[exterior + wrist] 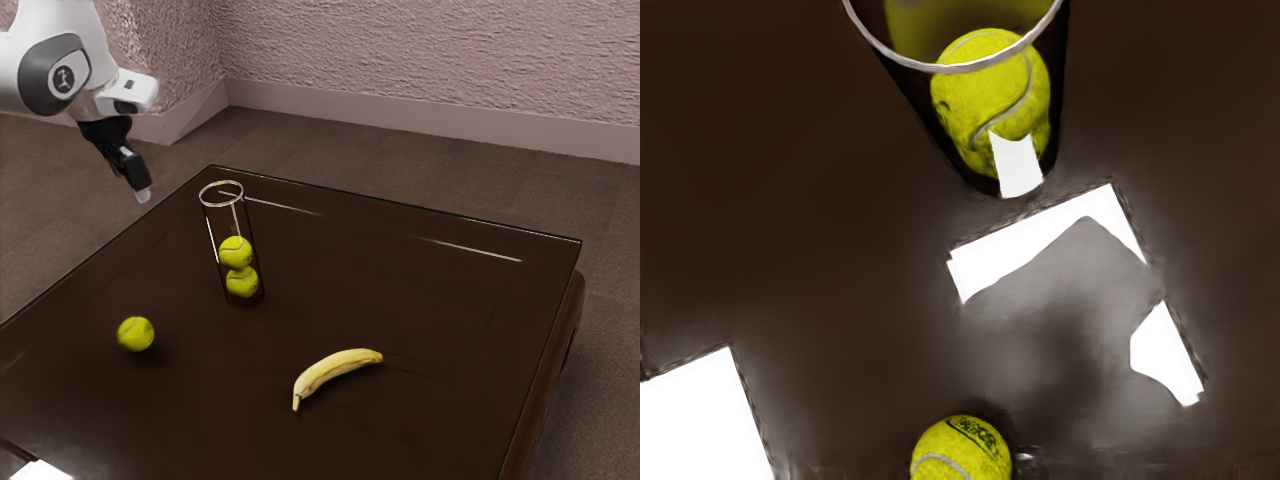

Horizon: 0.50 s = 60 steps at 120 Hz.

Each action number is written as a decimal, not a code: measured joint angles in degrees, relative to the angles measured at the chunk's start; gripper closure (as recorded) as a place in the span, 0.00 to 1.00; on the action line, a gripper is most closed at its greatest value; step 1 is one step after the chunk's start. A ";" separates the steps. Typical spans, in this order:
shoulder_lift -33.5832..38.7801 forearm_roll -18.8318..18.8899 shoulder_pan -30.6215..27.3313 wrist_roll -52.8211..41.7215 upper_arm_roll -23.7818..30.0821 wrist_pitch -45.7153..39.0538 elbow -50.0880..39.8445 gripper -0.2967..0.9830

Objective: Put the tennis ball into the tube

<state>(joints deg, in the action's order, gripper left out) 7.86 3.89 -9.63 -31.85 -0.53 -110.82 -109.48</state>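
The loose tennis ball [136, 334] rests on the desk [450, 300], apart from the tube [211, 235], toward the exterior view's left; being round, it has no long axis, though its dark lettering faces the wrist camera, with a pale seam beside it; the tube stands upright, its long axis vertical and its open mouth upward, two balls [236, 252] stacked inside; the fingers [143, 196] point downward, above desk height, and I cannot tell whether they stand wide or narrow; a curved banana [335, 369] lies on the desk.
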 joint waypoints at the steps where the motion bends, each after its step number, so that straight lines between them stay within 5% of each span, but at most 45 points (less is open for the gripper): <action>1: 0.07 0.03 -0.07 -0.14 -0.04 0.25 -0.12 0.25; 28: -4.09 -0.98 -0.94 -2.69 -0.35 3.68 -6.72 0.24; 60: -10.53 -9.33 -4.69 -2.31 -0.35 -6.60 -17.72 0.23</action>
<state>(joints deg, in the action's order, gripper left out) -2.67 -5.44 -14.32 -34.16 -0.87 -117.42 -127.20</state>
